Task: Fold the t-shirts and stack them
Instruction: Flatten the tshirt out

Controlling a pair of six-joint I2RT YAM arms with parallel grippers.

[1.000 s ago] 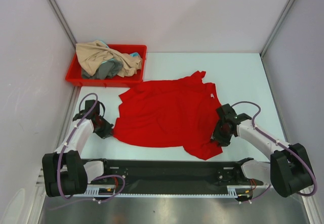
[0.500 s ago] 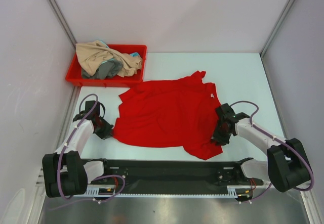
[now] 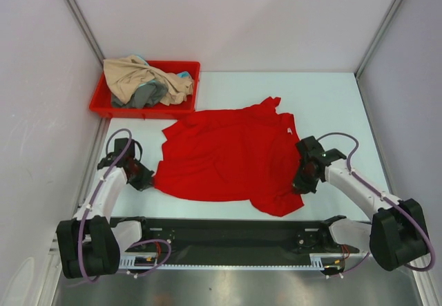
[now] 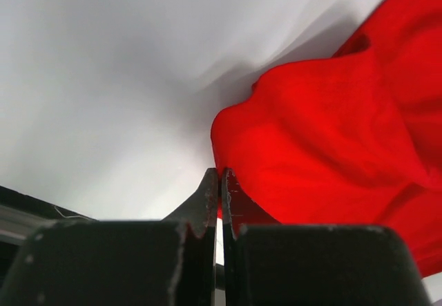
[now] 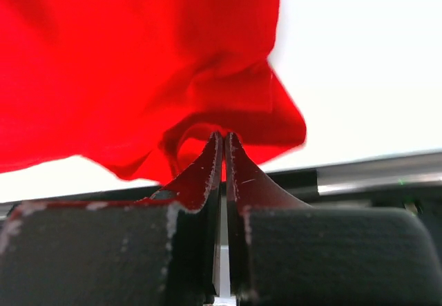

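A bright red t-shirt (image 3: 228, 155) lies spread on the white table, rumpled at its edges. My left gripper (image 3: 145, 179) is shut on its left edge; in the left wrist view (image 4: 221, 176) the jaws pinch red cloth (image 4: 324, 133). My right gripper (image 3: 301, 184) is shut on the shirt's right edge; in the right wrist view (image 5: 224, 139) the jaws pinch a fold of the red cloth (image 5: 138, 64). Beige-tan (image 3: 138, 77), grey (image 3: 146, 97) and light blue (image 3: 184, 75) shirts lie heaped in the red tray (image 3: 101, 103) at the back left.
Grey walls close in the table on the left, back and right. A black rail (image 3: 228, 233) with the arm bases runs along the near edge. Bare white table (image 3: 324, 106) lies behind and right of the red shirt.
My right gripper has shifted slightly right and the shirt's right edge with it. My left gripper has barely moved. Both stay shut on the shirt.
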